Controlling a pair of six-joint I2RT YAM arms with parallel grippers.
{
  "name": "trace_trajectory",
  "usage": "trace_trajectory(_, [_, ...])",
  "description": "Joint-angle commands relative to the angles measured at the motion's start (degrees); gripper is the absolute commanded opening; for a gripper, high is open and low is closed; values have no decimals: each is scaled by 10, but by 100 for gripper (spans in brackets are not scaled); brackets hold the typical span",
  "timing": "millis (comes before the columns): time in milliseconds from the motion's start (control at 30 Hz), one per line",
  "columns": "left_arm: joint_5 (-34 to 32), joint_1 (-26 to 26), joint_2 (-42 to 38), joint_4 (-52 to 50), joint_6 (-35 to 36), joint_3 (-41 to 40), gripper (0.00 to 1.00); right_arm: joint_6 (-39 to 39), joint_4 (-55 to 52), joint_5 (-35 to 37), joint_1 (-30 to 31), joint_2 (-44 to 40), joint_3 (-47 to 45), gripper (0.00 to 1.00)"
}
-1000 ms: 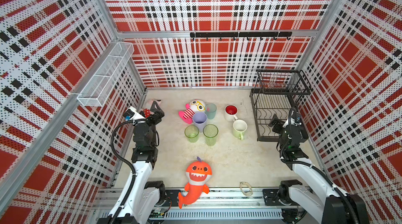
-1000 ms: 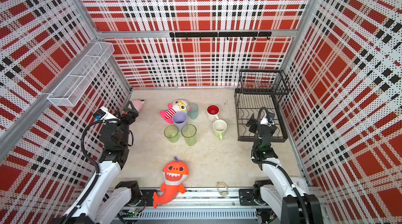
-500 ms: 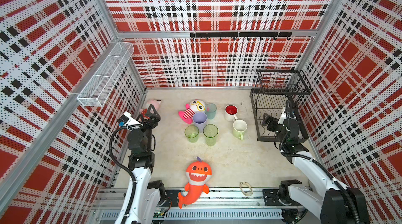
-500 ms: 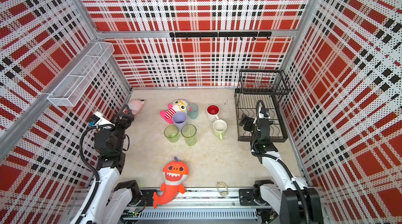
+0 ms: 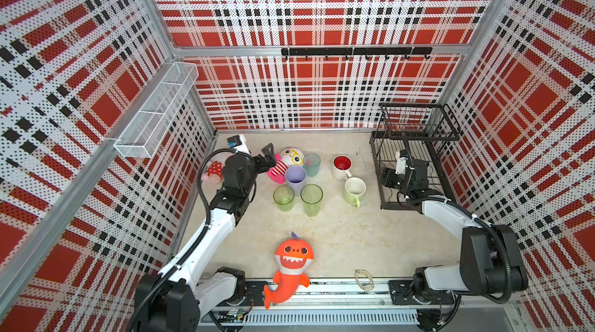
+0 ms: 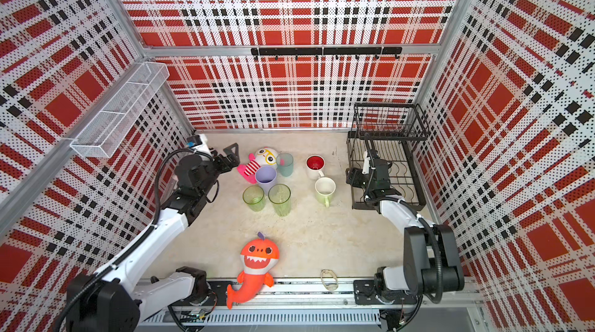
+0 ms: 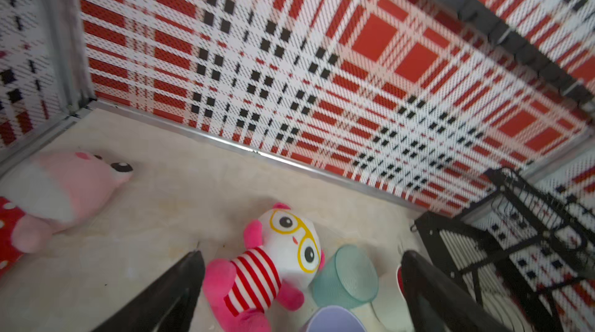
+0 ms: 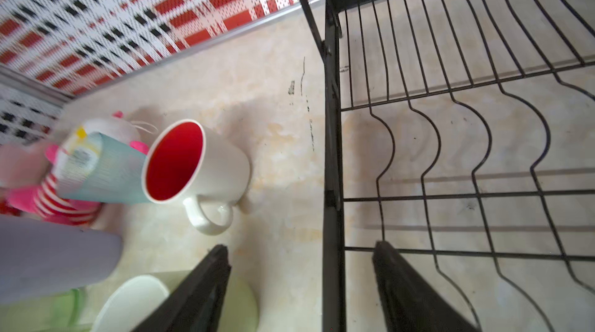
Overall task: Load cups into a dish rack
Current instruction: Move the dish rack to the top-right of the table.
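1. Left gripper: jaws wide apart, empty, just beside striped plush.
2. Right gripper: jaws apart, empty, over left edge of dish rack.
3. Cups: six, upright, left of the rack, outside it.

A lavender cup and a red-lined mug are standing upright on the floor. The left gripper is hovering with spread fingers beside a striped plush toy. The right gripper is hanging at the edge of the dish rack.
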Motion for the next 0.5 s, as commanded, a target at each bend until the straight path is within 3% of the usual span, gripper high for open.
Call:
trace_trajectory(0, [-8,-30,32,-70,57,30,98,-46,-70,39,19,38,43,63])
trace_trajectory(167, [-20,-35,24,-71,68,16,98,-63,-143,103,36,59,75,55])
trace_trajectory(333, [-19,-37,12,-70,80,6,98,-66,-189,81,39,70,84,48])
trace_trajectory(467, [-30,-38,14,-70,80,4,98,-80,-239,123,53,93,110,39])
